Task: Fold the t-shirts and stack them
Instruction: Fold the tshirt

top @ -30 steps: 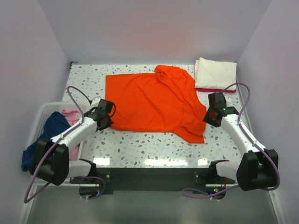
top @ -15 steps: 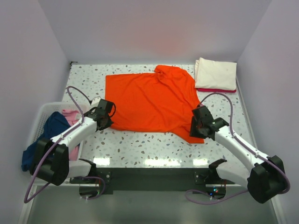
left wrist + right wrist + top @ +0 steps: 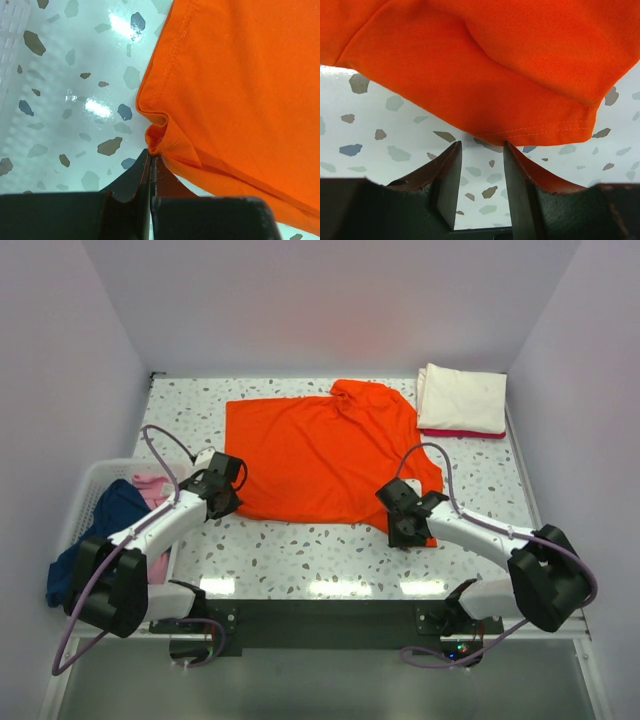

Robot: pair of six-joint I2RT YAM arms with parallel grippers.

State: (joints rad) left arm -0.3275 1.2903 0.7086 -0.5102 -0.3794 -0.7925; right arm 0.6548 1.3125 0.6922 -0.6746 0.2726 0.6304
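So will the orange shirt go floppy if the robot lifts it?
Probably floppy: the orange t-shirt bunches where the left gripper pinches its corner. It would likely sag and drape, since soft folds show at its far edge. It looks thin, so probably light.

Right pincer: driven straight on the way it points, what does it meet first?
Most likely the hem of the orange t-shirt, lying just ahead of the open right pincer. Only bare speckled table shows between them. Height is unclear, so it could ride over the cloth.

Orange t-shirt lies spread out, centre; cream-white shirt folded atop red shirt, far right.
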